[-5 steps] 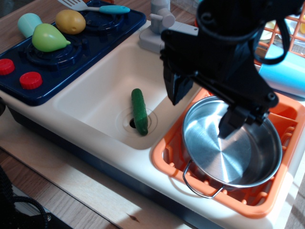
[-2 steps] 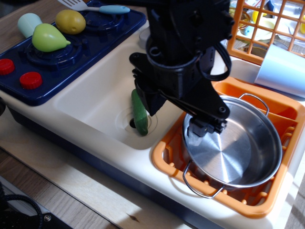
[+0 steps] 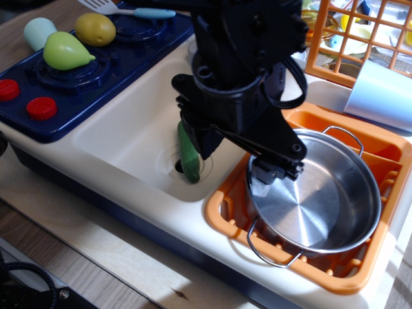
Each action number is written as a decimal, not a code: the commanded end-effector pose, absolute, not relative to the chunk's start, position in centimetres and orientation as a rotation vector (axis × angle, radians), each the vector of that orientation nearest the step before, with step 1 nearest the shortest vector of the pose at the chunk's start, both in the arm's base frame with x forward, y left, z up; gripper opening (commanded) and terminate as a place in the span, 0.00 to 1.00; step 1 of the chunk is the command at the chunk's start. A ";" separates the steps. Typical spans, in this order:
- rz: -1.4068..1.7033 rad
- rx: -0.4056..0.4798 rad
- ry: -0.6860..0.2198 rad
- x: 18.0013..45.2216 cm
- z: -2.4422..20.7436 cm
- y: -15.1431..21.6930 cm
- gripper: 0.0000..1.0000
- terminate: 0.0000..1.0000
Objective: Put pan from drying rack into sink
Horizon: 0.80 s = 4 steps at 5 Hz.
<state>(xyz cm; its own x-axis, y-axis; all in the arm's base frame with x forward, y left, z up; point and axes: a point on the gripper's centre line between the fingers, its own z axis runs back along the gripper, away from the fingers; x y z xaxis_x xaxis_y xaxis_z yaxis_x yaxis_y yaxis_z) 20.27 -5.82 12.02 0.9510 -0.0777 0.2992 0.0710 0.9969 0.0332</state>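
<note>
The shiny steel pan (image 3: 322,206) sits in the orange drying rack (image 3: 322,275) at the right, with wire loop handles at its front left and back right. The cream sink (image 3: 122,132) lies to its left and holds a green cucumber (image 3: 188,154) by the drain. My black gripper (image 3: 235,158) is open and low over the pan's left rim. One finger (image 3: 201,138) hangs on the sink side, and the other finger (image 3: 267,175) is inside the pan. The faucet is hidden behind my arm.
A dark blue stovetop (image 3: 109,74) at the left carries a green pear (image 3: 64,51), a yellow potato (image 3: 94,29), a spatula (image 3: 138,11) and red knobs (image 3: 40,108). An orange wire basket (image 3: 360,38) and a light blue cup (image 3: 380,96) stand behind the rack.
My gripper has swung left from over the pan's middle to its left rim and come lower. The pan, rack and cucumber have not moved.
</note>
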 end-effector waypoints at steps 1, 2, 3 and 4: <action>-0.015 0.006 -0.337 20.7 12.3 -5.6 0.00 0.00; -0.013 0.009 -0.340 20.7 12.3 -5.6 0.00 0.00; -0.030 0.017 -0.324 21.0 13.2 -6.1 0.00 0.00; -0.035 0.023 -0.300 21.2 14.1 -6.2 0.00 0.00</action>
